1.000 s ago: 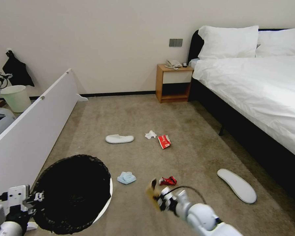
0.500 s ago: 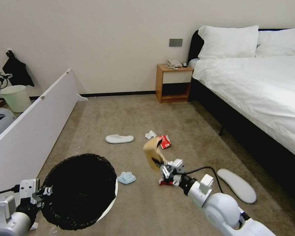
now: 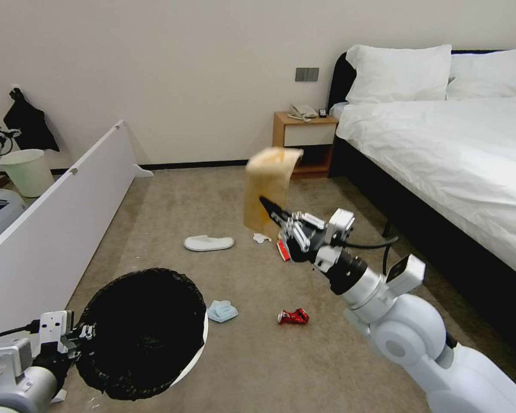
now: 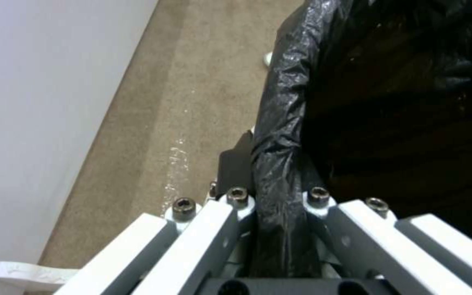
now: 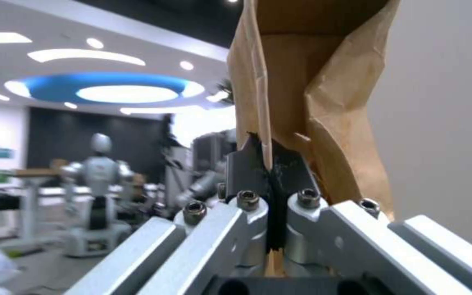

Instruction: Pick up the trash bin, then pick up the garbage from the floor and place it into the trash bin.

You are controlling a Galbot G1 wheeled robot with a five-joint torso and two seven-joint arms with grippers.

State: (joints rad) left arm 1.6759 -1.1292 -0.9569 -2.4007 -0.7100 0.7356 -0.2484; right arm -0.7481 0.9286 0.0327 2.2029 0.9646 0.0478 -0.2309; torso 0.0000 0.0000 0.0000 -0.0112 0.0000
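Observation:
The trash bin (image 3: 143, 332), white with a black bag over its rim, hangs low at the front left. My left gripper (image 3: 80, 334) is shut on its rim; in the left wrist view the gripper (image 4: 275, 192) pinches the black bag (image 4: 285, 123). My right gripper (image 3: 270, 207) is raised mid-room, shut on a piece of garbage, a crumpled brown paper bag (image 3: 268, 180) standing up from its jaws (image 5: 323, 94). On the carpet lie a white slipper (image 3: 208, 243), a white tissue (image 3: 261, 237), a red-white packet (image 3: 281, 251), a light-blue cloth (image 3: 222, 311) and a crushed red can (image 3: 293, 316).
A long white board (image 3: 57, 218) leans along the left. Behind it stands an unlined pale bin (image 3: 28, 170). A wooden nightstand (image 3: 304, 143) stands at the far wall. The bed (image 3: 458, 155) takes up the right side. Open carpet lies between board and bed.
My right arm has swung up and forward, lifting the brown paper from near the floor to well above it. The bin in my left gripper has shifted slightly right.

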